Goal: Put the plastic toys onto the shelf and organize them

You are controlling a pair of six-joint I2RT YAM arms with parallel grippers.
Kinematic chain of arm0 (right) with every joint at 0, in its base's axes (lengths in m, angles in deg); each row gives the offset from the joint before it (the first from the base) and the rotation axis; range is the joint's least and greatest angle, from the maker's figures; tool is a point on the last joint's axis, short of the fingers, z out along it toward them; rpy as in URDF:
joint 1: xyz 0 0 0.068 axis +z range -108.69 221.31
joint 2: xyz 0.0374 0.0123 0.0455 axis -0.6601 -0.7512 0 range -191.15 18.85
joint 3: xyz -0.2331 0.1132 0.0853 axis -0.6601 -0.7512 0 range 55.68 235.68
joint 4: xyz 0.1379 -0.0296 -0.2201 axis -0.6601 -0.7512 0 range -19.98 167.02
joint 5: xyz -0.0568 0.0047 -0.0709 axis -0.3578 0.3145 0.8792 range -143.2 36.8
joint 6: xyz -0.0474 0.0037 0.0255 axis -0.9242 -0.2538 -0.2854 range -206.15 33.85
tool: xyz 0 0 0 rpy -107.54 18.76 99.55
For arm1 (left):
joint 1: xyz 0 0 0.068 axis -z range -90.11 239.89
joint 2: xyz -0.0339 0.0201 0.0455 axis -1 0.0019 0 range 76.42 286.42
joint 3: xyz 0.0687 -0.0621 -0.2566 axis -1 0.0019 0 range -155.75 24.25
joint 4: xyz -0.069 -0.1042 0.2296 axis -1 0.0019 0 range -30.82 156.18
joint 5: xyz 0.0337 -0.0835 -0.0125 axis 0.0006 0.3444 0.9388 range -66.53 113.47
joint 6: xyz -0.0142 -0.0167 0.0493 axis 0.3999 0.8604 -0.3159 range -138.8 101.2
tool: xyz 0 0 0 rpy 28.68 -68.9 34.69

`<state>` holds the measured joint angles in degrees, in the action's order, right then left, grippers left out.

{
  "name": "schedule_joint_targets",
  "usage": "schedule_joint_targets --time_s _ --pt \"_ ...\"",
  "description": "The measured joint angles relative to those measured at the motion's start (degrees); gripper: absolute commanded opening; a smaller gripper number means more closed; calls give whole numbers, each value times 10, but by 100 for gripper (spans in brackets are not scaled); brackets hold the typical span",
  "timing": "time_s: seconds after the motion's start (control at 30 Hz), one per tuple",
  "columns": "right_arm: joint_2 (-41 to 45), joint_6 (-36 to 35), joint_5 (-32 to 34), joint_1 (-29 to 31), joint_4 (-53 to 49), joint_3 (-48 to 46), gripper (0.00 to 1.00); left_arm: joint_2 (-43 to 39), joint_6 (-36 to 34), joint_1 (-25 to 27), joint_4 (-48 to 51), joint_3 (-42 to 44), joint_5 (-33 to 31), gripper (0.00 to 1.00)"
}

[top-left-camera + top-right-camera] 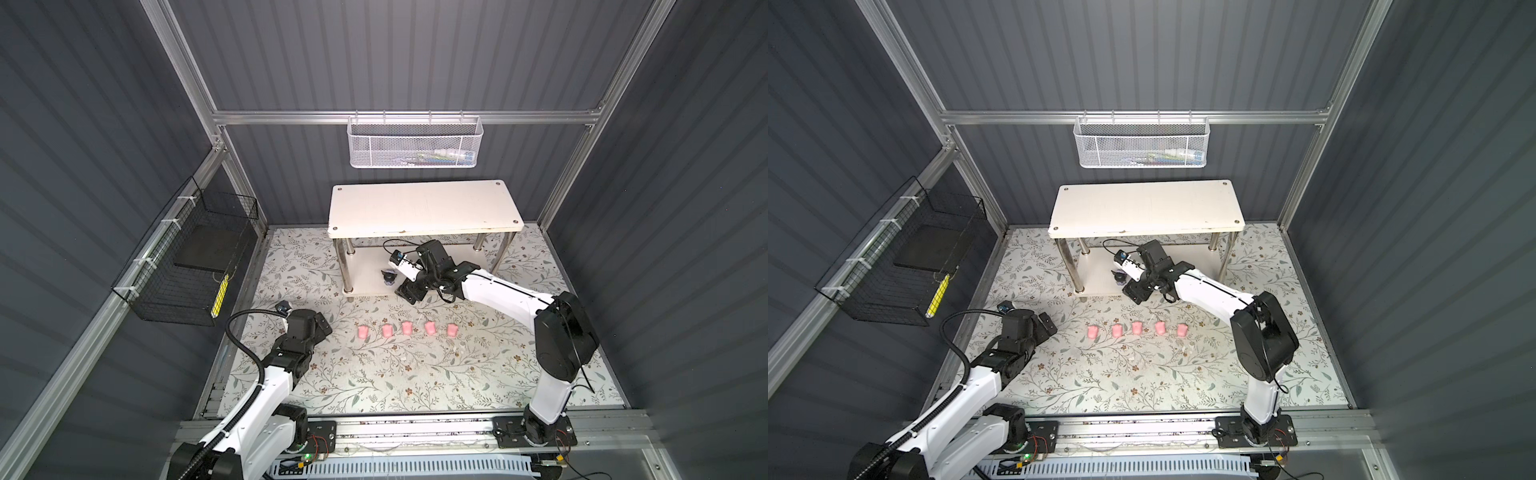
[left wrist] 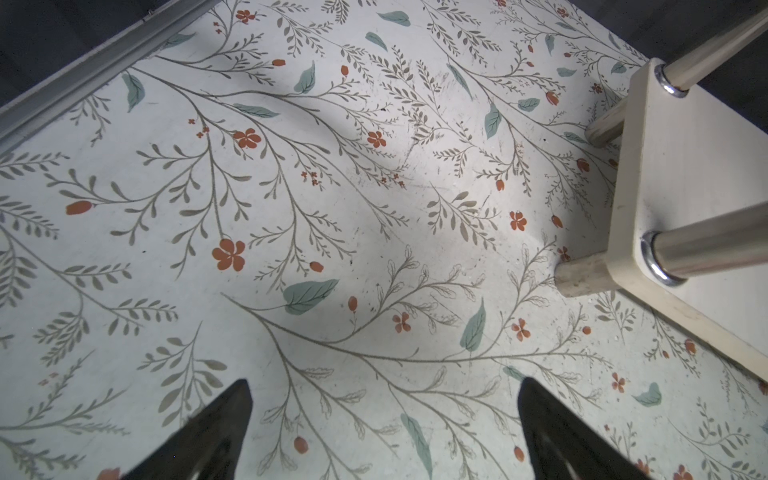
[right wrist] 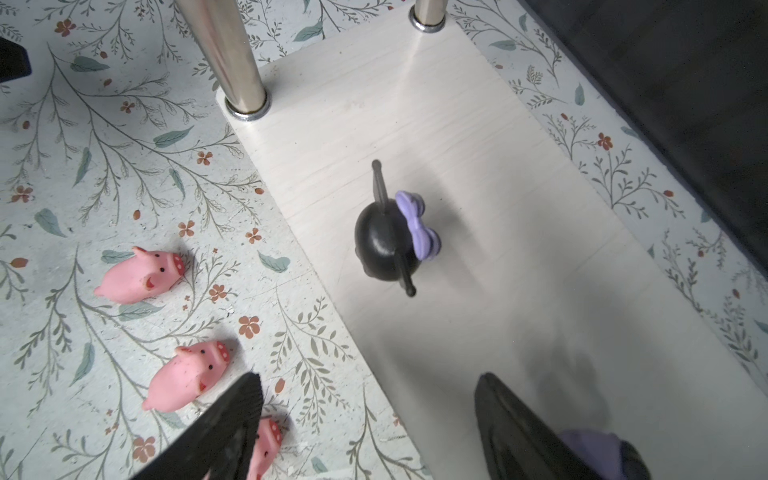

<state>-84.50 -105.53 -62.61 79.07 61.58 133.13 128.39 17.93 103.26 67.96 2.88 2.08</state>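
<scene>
Jaws on the right gripper stand wide apart and hold nothing. Out in front of them, in line with the gap but not touching either finger, a little black toy with a purple bow sits on the low board of the white shelf. In a top view this toy sits near the left end of the low board, just beside the gripper. Another purple and black toy peeks out from behind one finger, on its outer side, but it is too blurry to see well. Five pink pigs lie in a row on the flowery desk in front of the shelf, and three of them show by the other finger. The left gripper hangs over the desk near a shelf corner, with its jaws wide apart too and nothing between them.
</scene>
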Motion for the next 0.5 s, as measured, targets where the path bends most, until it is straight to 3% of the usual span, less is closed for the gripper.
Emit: schedule_joint_targets --time_s 0.5 --pt "202 84 33 8 47 -165 83 1 4 0 -3 0 7 100"
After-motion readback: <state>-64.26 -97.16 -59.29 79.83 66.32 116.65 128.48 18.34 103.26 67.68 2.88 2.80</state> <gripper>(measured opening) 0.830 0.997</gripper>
